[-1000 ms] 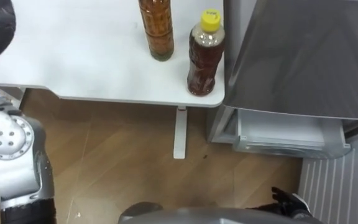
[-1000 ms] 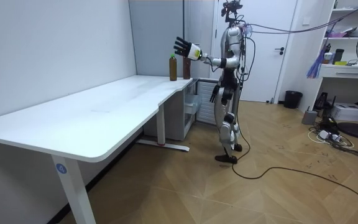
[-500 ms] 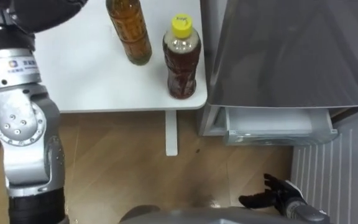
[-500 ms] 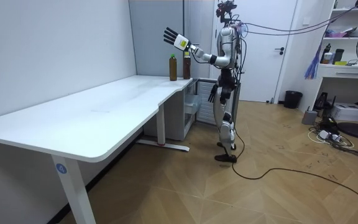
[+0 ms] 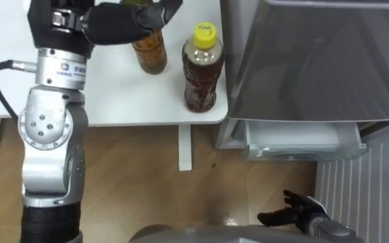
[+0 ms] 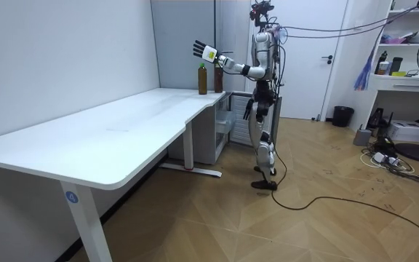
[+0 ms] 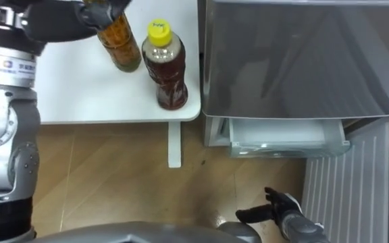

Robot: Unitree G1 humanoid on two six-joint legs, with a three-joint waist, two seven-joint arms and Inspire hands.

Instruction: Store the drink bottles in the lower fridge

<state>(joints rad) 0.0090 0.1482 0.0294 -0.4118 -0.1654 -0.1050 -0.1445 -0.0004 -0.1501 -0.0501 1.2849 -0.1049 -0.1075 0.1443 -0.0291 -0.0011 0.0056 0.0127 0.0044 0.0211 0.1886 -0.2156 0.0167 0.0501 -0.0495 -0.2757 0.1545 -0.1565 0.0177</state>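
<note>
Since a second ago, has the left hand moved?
Yes: the left hand went toward the room view's left, from the robot's left of both bottles to over the green-capped bottle.
</note>
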